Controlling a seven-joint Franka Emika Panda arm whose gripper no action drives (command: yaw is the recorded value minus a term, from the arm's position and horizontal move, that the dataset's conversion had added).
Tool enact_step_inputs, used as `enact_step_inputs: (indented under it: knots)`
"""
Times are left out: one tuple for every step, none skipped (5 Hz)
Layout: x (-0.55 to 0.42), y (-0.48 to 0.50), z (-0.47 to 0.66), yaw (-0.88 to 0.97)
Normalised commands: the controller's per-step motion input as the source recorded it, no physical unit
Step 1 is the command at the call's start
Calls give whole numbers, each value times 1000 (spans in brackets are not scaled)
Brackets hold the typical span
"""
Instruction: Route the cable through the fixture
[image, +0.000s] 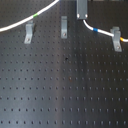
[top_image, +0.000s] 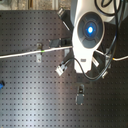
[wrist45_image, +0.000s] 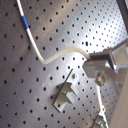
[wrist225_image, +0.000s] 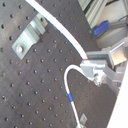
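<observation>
The white cable (image: 20, 23) curves in from the first exterior view's left, past its green band (image: 35, 16), up to the top edge. My gripper (image: 81, 16) hangs at the top centre, shut on the cable. From the fingers the cable drops, passes its blue band (image: 95, 30) and meets the right-hand fixture (image: 116, 39). Two more metal fixtures stand at the left (image: 28, 34) and centre (image: 64, 27); the cable runs just above the left one. Both wrist views show the cable (wrist45_image: 47, 60) (wrist225_image: 69, 77) bending sharply out of the shut gripper (wrist45_image: 95, 65) (wrist225_image: 95, 67).
Everything rests on a black perforated board (image: 65, 90). In the second exterior view the white arm (top_image: 90, 35) hides much of the board's upper right. A blue object (wrist225_image: 101, 27) lies beyond the board's edge in the second wrist view.
</observation>
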Motion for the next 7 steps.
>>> enact_step_inputs:
  knots:
    - [1, 45, 1, 0]
    - [0, -22, 25, 0]
    - [-518, -287, 325, 0]
    - [-727, -94, 326, -34]
    - [-586, 97, 315, -83]
    - [-351, 367, 448, -417]
    - [-242, 383, 468, -500]
